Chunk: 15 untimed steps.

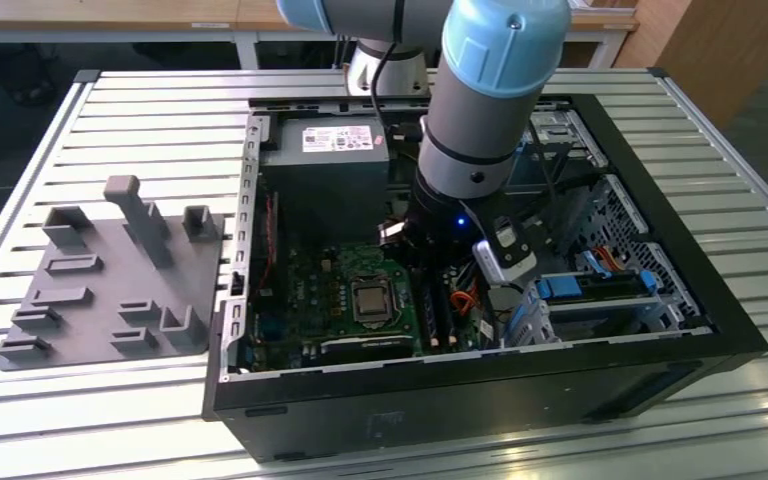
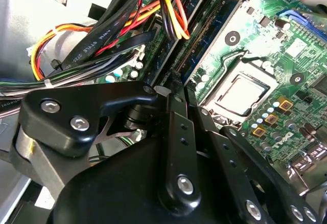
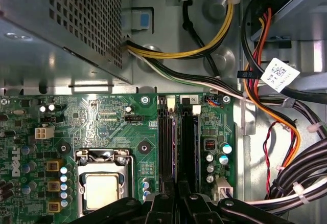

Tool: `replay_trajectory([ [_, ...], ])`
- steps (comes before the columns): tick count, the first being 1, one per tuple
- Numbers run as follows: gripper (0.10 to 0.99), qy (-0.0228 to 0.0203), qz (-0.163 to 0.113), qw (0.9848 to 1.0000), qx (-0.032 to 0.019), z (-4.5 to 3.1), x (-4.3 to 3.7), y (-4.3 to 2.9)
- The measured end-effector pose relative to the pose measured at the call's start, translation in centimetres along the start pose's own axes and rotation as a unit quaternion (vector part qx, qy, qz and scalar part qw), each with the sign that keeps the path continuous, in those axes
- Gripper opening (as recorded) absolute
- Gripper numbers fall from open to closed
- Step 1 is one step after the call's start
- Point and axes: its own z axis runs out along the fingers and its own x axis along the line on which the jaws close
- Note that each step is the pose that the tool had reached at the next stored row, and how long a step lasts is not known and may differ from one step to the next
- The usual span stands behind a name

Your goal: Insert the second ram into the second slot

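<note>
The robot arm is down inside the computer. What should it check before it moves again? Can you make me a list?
1. Case open: ok. The computer case lies with its inside uncovered.
2. Gripper lined up: ok. In the first wrist view the gripper sits at the end of the memory slots.
3. Cables out of the way: ok. The cable bundle lies beside the slots, not across them.
4. Second ram held: cannot tell.
5. Second slot free: cannot tell.

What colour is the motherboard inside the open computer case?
Green. The motherboard shows best in the first wrist view.
</note>
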Motion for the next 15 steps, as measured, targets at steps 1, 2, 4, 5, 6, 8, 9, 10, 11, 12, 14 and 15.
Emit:
replay_trajectory([
  [1, 0.145, -0.0005, 0.000, 1.0000, -0.0016, 0.12, -0.02, 0.04],
  [2, 0.145, -0.0003, 0.000, 1.0000, -0.0010, 0.10, -0.02, 0.03],
  [4, 0.208, 0.0000, 0.000, 1.0000, -0.0002, 0.05, -0.01, 0.00],
  [5, 0.208, 0.0000, 0.000, 1.0000, 0.0000, 0.03, 0.00, 0.00],
  [6, 0.208, 0.0000, 0.000, 1.0000, 0.0001, -0.01, 0.00, 0.00],
  [8, 0.208, 0.0000, 0.000, 1.0000, 0.0000, -0.22, 0.01, 0.01],
  [9, 0.208, 0.0000, 0.000, 1.0000, 0.0000, -0.34, 0.01, 0.01],
  [10, 0.208, 0.0000, 0.000, 1.0000, 0.0000, -0.41, 0.02, 0.01],
  [11, 0.208, 0.0000, 0.000, 1.0000, -0.0002, -0.40, 0.02, 0.02],
  [12, 0.208, 0.0000, 0.000, 1.0000, -0.0001, -0.41, 0.02, 0.02],
  [14, 0.208, 0.0000, 0.000, 1.0000, -0.0001, -0.41, 0.02, 0.01],
  [15, 0.192, 0.0000, 0.000, 1.0000, -0.0001, -0.41, 0.02, 0.01],
])
